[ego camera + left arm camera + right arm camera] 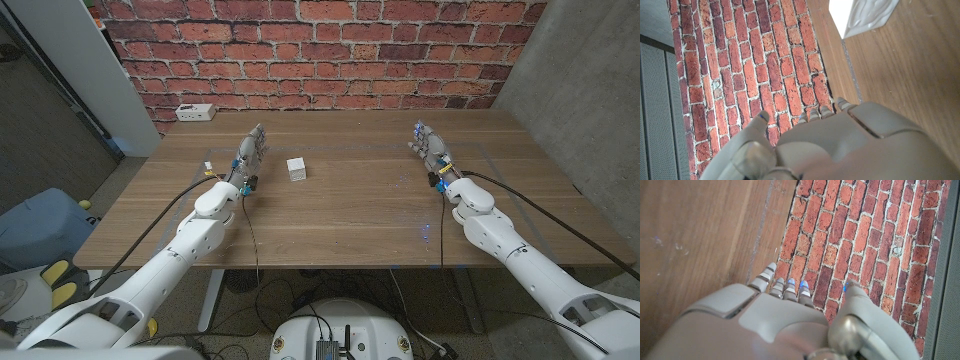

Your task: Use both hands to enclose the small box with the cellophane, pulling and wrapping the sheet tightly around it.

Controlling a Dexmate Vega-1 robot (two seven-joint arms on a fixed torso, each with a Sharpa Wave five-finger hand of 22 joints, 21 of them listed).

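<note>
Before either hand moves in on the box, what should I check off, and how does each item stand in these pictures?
1. Box upright on the table, free of both hands: ok.
2. Left hand holds nothing, beside the box: ok.
3. Right hand holds nothing, far off to the box's other side: ok.
4. Cellophane lying flat under the box: cannot tell; only faint sheet edges show.
5. Path between each hand and the box free of objects: ok.
6. White device at the table's far edge, out of the way: ok.
</note>
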